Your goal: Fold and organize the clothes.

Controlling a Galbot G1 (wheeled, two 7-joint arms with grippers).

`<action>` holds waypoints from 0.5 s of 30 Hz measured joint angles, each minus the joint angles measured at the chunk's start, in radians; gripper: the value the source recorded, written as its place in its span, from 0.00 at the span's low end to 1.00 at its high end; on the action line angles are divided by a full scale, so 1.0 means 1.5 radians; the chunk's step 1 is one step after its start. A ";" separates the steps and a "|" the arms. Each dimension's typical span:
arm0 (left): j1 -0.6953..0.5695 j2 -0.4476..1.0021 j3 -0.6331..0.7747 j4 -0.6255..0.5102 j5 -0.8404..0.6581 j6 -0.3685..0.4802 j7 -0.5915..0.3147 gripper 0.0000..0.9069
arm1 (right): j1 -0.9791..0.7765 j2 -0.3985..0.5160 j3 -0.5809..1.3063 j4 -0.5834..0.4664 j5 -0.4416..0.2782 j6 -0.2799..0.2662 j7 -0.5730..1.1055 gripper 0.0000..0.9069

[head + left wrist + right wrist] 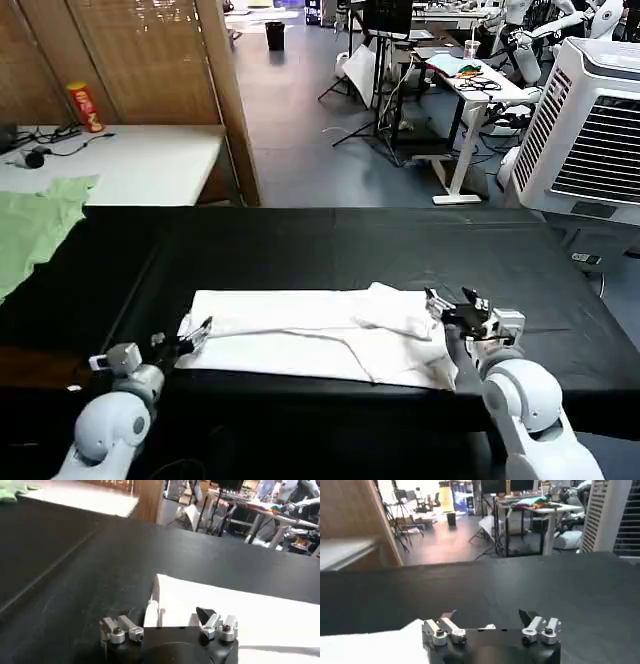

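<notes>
White cotton T-shirt, folded into a long band, is seen lying flat on the black cloth-covered tabletop, toward its near edge and stretched from left to right. A bunched fold of the fabric is raised near its right end, and no lettering is shown on the upturned side. The left tool is placed at the shirt's left end, low over the tabletop; in the left wrist view its fingers are seen set apart, with the white edge of the cloth lying between them, though whether the cloth is touched cannot be told. The right tool is positioned at the shirt's right end, just beside the raised fold; in the right wrist view its fingers are likewise spread apart, with a corner of white fabric just beside the left finger and black tabletop ahead. A light green garment is draped over the near edge of a white tabletop at the left, well apart from the shirt. Farther back, the white tabletop is seen carrying a red and yellow cylindrical can.
</notes>
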 joint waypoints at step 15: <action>0.001 0.002 0.012 -0.001 0.111 -0.024 0.020 0.00 | 0.007 0.007 0.011 -0.002 -0.006 0.002 0.001 0.97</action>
